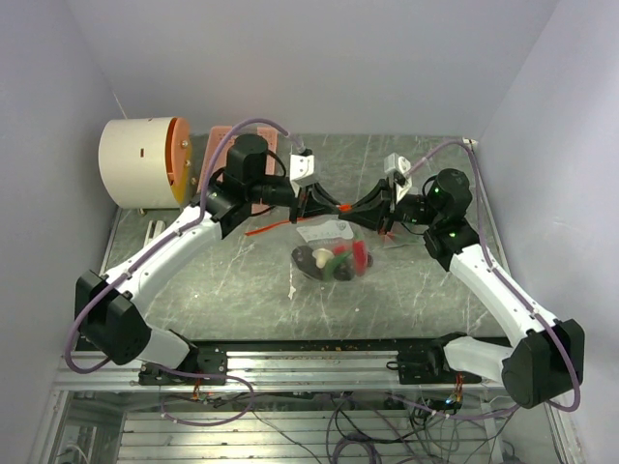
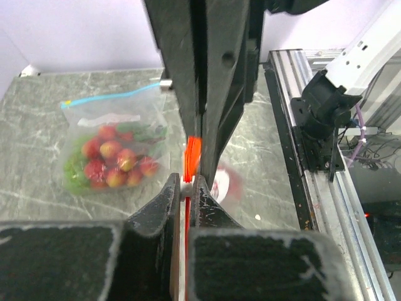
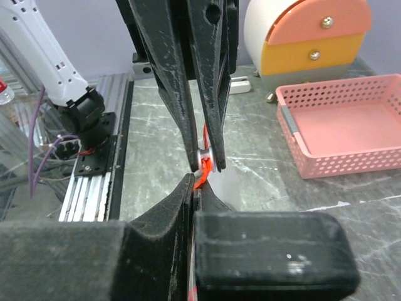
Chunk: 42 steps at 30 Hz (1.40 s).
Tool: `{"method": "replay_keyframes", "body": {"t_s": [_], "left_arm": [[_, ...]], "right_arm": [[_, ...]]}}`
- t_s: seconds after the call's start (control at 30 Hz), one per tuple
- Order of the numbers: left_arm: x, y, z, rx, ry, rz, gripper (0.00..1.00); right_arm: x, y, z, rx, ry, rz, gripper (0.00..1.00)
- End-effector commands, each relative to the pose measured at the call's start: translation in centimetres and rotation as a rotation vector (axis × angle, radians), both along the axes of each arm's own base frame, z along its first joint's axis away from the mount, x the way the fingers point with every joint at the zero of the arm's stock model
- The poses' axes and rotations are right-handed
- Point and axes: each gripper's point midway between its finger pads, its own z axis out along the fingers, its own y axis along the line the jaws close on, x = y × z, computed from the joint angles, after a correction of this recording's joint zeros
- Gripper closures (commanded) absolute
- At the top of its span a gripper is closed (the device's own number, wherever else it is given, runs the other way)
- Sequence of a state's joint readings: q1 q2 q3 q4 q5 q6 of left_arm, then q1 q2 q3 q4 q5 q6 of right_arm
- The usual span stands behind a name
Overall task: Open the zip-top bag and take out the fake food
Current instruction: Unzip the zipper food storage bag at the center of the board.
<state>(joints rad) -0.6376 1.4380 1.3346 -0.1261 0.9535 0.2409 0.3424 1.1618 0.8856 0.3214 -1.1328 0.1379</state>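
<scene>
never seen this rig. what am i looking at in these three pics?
Two robot arms, left arm and right arm, are bolted at the near edge of a table. The top view is from a fixed camera above and behind them. The other two are from cameras on each wrist, looking along its own fingers. The left fingers and right fingers both pinch an orange zip strip, apparently the top of a clear bag with toy food inside. Also there: a pink basket, a small drawer unit, and, in the left wrist view, a blue-zipped bag of red and green toy fruit lying on the table.
</scene>
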Motion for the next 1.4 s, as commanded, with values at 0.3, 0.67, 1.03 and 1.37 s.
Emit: {"method": "replay_keyframes", "body": {"t_s": [0.3,0.67,1.03,1.37], "left_arm": [[2.1,2.6,-3.2,-0.01,0.124,0.127,0.93],[3.7,4.7,-9.1,-0.049,0.254,0.4,0.93],[1.8,8.4,-10.8,-0.122,0.329,0.593,0.93],[1.0,10.1,-11.9,-0.178,0.387,0.682,0.93]], "right_arm": [[3.2,-1.1,3.9,0.038,-0.097,-0.23,1.0],[9.0,-2.8,7.9,0.08,-0.081,-0.459,1.0],[14.1,-5.8,9.3,0.088,-0.078,-0.692,1.0],[14.8,-5.3,10.2,0.097,-0.061,-0.624,1.0]]}}
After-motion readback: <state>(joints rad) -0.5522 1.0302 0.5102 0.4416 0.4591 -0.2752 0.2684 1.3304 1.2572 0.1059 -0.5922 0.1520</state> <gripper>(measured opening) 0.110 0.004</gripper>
